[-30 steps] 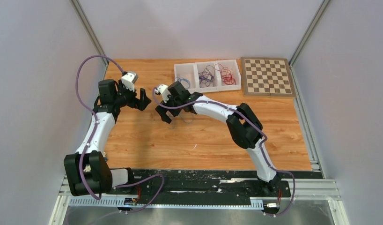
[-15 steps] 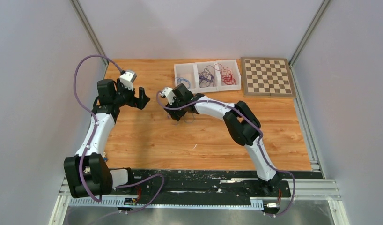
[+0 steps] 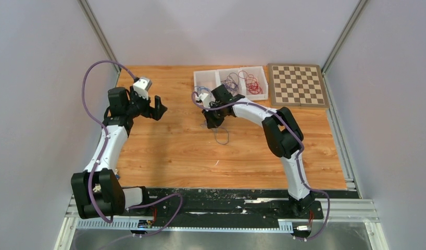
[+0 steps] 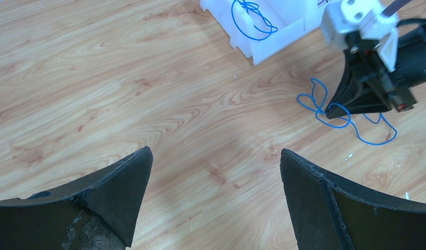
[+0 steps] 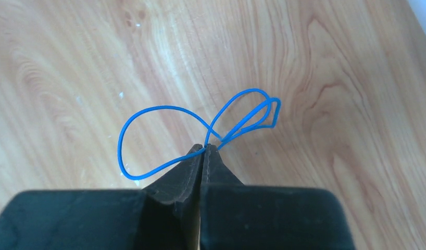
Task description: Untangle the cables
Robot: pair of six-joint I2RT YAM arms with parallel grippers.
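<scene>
My right gripper is shut on a thin blue cable, whose loops fan out ahead of the fingertips above the wood. In the top view the right gripper sits just in front of the white tray, and the blue cable trails onto the table below it. The left wrist view shows the same blue cable pinched at the right gripper's tip. My left gripper is open and holds nothing; it hovers left of the cable. More cables lie in the tray: blue, dark purple, red.
A chessboard lies at the back right beside the tray. Grey walls close in the wooden table on both sides and at the back. The arms' lilac hoses run along both arms.
The right gripper has gone from open to shut on the blue cable and has moved right, toward the tray, carrying the cable along. The left arm has barely moved.
</scene>
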